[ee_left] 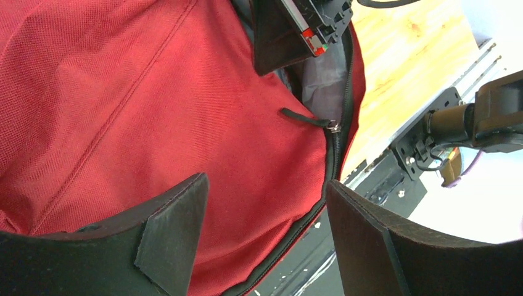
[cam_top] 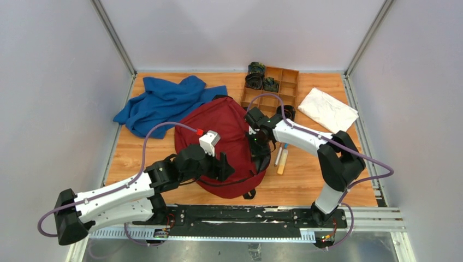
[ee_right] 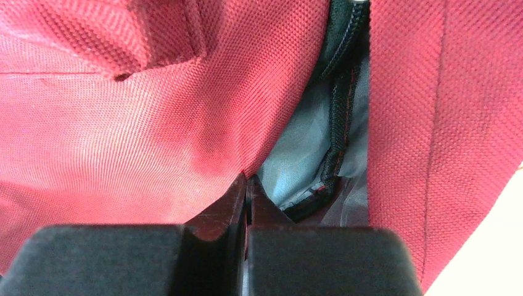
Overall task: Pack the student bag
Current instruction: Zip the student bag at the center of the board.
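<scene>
While the right gripper (ee_right: 247,185) clamps the student bag (cam_top: 221,123) at its opening, the left gripper (ee_left: 265,194) hovers, fingers apart: apparently opening stage, zipper pull (ee_left: 305,117) likely next.

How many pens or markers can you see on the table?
2. A white pen and a yellow-orange pen lie side by side on the table just right of the student bag, beside the right arm. Others may be hidden inside the bag.

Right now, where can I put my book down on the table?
Front left is free: bare table between the blue cloth and the left arm. A smaller patch sits front right, between the pens and the right arm. The middle is crowded with the bag and both arms.
</scene>
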